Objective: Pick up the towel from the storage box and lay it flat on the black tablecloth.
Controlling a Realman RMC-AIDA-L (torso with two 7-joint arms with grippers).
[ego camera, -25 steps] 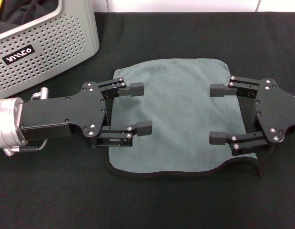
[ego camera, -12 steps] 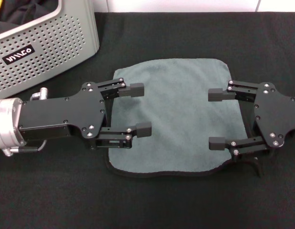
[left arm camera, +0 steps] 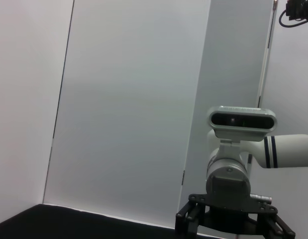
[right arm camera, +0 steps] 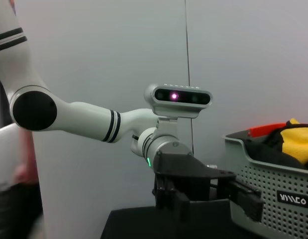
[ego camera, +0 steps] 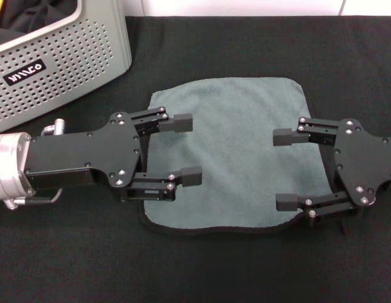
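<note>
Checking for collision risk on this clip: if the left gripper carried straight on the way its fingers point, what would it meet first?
Probably the right gripper. The left gripper, fingers open, points across the flat grey-green microfibre towel toward it, and the right wrist view shows them facing. Heights above the towel are unclear, so it might brush the cloth first.

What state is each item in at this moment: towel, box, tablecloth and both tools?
towel: spread flat, grey-green face up, out of the box
storage box: upright, dark and yellow fabric inside
black tablecloth: spread under everything
left tool: open, over the towel's edge
right tool: open, over the opposite edge
</note>
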